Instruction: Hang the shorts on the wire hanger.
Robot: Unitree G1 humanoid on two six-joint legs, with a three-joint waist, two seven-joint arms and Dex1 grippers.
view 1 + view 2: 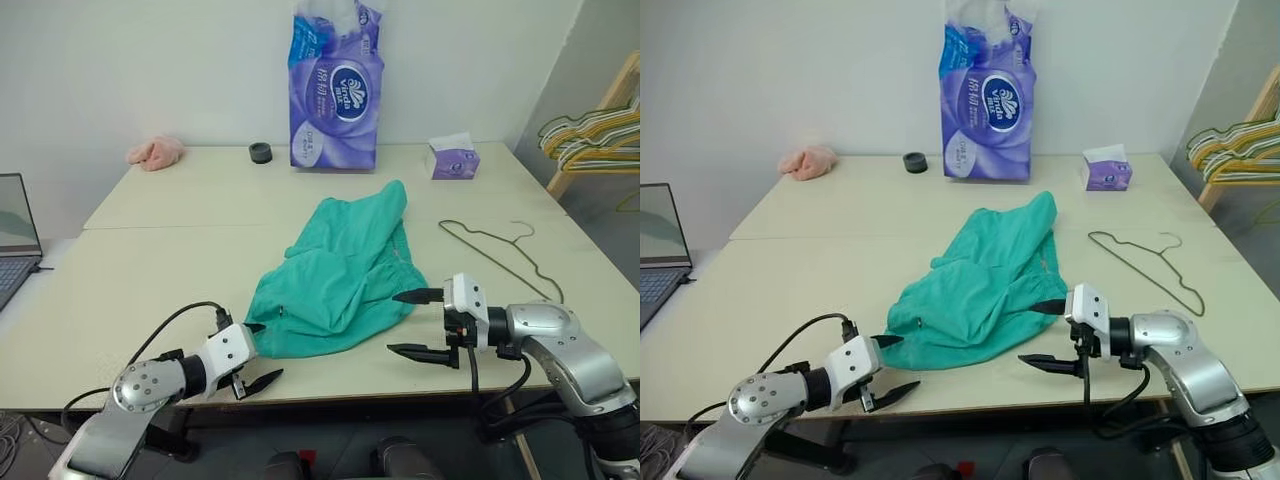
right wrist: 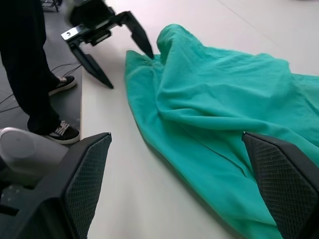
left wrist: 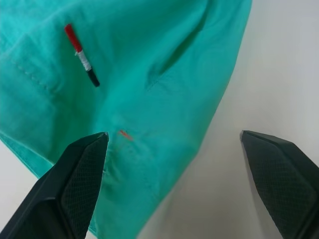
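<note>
The teal-green shorts (image 1: 340,270) lie crumpled in the middle of the table, running from the near left to the far right. The thin wire hanger (image 1: 490,261) lies flat on the table to their right, apart from the cloth. My left gripper (image 1: 262,352) is open at the shorts' near left corner, its upper finger touching the hem; the left wrist view shows the cloth (image 3: 149,64) partly between its fingers (image 3: 75,189). My right gripper (image 1: 395,322) is open, pointing left at the shorts' near right edge. The right wrist view shows the shorts (image 2: 224,114) and the left gripper (image 2: 129,69) beyond.
At the table's back stand a purple tissue pack (image 1: 336,90), a small tissue box (image 1: 455,160), a black round thing (image 1: 261,152) and a pink cloth lump (image 1: 155,152). A laptop (image 1: 15,235) sits left, coloured hangers (image 1: 590,135) right. A person's legs (image 2: 30,74) stand beside the table.
</note>
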